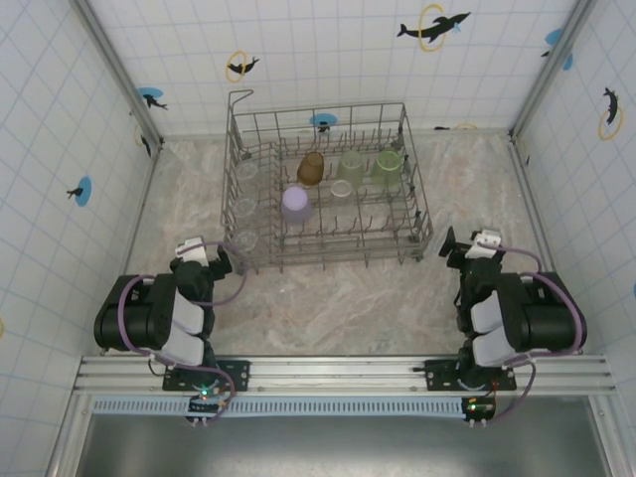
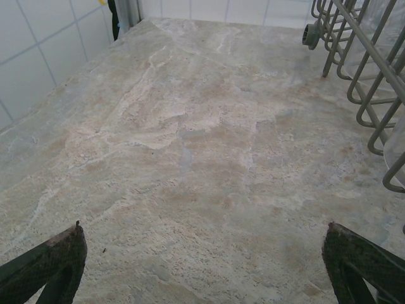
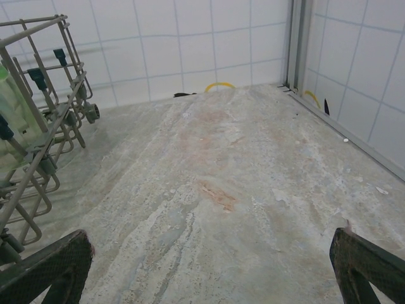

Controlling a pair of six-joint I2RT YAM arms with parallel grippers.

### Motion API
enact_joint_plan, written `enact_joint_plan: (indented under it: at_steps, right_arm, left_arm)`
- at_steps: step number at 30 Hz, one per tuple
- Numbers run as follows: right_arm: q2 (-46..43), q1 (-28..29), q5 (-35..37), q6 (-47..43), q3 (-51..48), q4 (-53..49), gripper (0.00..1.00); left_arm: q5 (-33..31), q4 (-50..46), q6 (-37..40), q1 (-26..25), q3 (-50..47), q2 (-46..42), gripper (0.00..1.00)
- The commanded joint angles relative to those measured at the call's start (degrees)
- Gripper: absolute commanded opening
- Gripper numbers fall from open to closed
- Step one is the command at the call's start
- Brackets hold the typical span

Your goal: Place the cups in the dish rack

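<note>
The grey wire dish rack (image 1: 412, 214) stands mid-table with cups inside it: a lavender cup (image 1: 295, 203), an amber-brown cup (image 1: 311, 168), two pale green cups (image 1: 350, 167) (image 1: 388, 169), and clear cups (image 1: 245, 173) along its left side. My left gripper (image 1: 225, 256) rests folded back near the rack's front left corner, open and empty; its dark fingertips (image 2: 60, 259) frame bare table. My right gripper (image 1: 463, 245) sits by the rack's front right corner, also open and empty, with its fingertips (image 3: 364, 263) wide apart. The rack's edge (image 2: 367, 82) (image 3: 38, 139) borders each wrist view.
The stone-patterned table (image 1: 338, 298) is enclosed by white tiled walls (image 1: 60, 129) with dolphin stickers. Metal corner posts (image 1: 119, 70) stand at the back corners. A rail (image 1: 338, 370) carries both arm bases at the near edge.
</note>
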Motion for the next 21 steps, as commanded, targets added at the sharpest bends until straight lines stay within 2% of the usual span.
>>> enact_joint_plan:
  at_steps: [1, 3, 7, 21]
  right_arm:
    - [1.27, 0.54, 0.26, -0.9, -8.4, 6.33, 0.99]
    - [-0.99, 0.56, 0.79, -0.03, -4.91, -3.75, 0.99]
    - [0.24, 0.82, 1.89, 0.08, -1.17, -9.74, 0.99]
    - [0.2, 1.34, 2.79, -0.27, -1.37, -9.22, 0.99]
  left_arm:
    - [0.85, 1.16, -0.49, 0.8, -0.66, -0.02, 0.98]
    - [1.19, 1.05, -0.52, 0.91, -0.54, 0.01, 0.98]
    - [1.48, 0.88, -0.63, 1.01, -0.46, -0.07, 0.98]
    - [1.75, 0.86, -0.64, 1.26, -0.49, -0.01, 0.98]
